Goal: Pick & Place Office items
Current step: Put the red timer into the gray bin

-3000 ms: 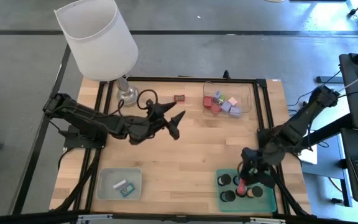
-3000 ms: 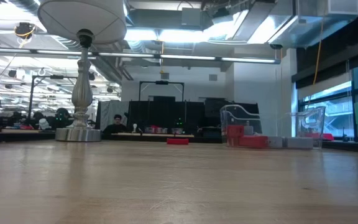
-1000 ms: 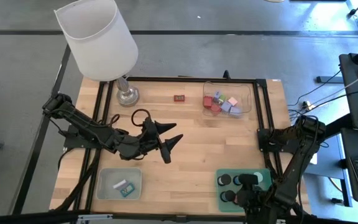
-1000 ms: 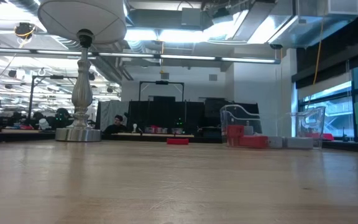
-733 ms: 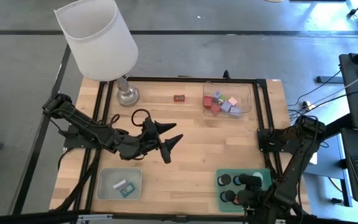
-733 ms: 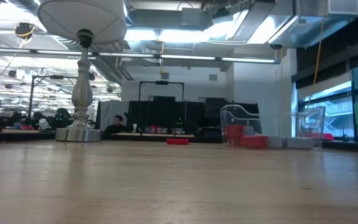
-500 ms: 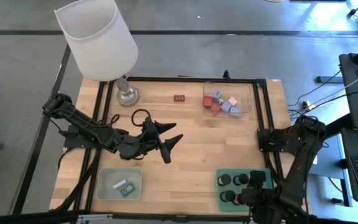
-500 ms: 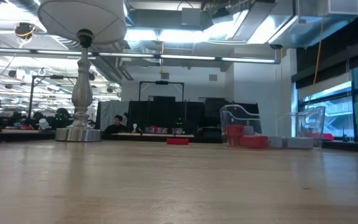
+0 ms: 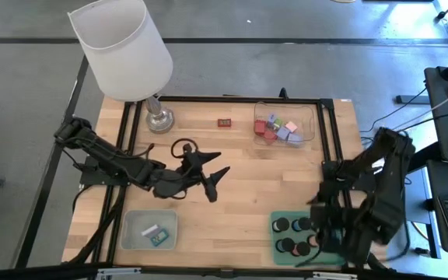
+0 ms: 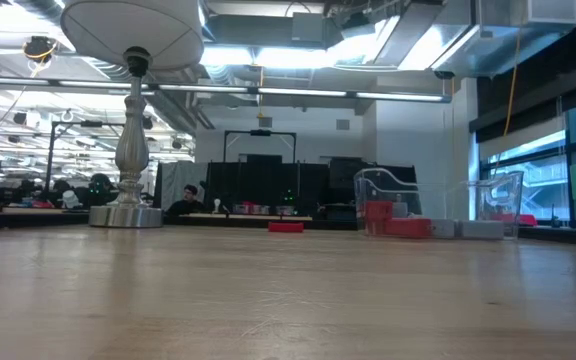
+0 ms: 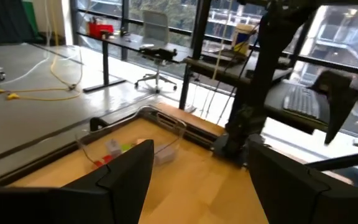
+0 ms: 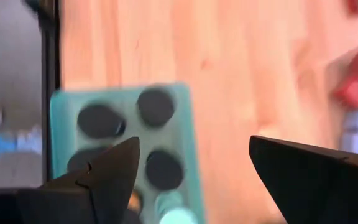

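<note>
**Inspector:** Jaws first. The left gripper point(image 9: 218, 176) stands with jaws apart and empty, over the middle of the tabletop point(image 9: 247, 194), as it did a second ago. The right gripper point(image 12: 191, 163) also has jaws apart with nothing between them; they have widened within the last second.

**Clerk:** Then left to right, what lies where?

**Inspector:** Lamp point(image 9: 123, 50) at the far left corner. Grey tray point(image 9: 131, 233) at the near left, holding two small pale and green bits. One red piece point(image 9: 224, 122) lies loose on the tabletop near the far edge. Just to its right, the clear tray point(image 9: 308, 117) holds red, pink, lilac and green blocks. At the near right, the green tray point(image 9: 278, 253) holds several dark cylinders point(image 9: 283, 226).

**Clerk:** What has changed?

**Inspector:** Mostly the right arm. A second ago it was folded low at the near edge beside the green tray; it has now risen above that tray.

**Clerk:** Meaning?

**Inspector:** In my judgement a cylinder has just been set down and let go, and the arm is clear to fetch another. The loose red piece remains unsorted.
</note>
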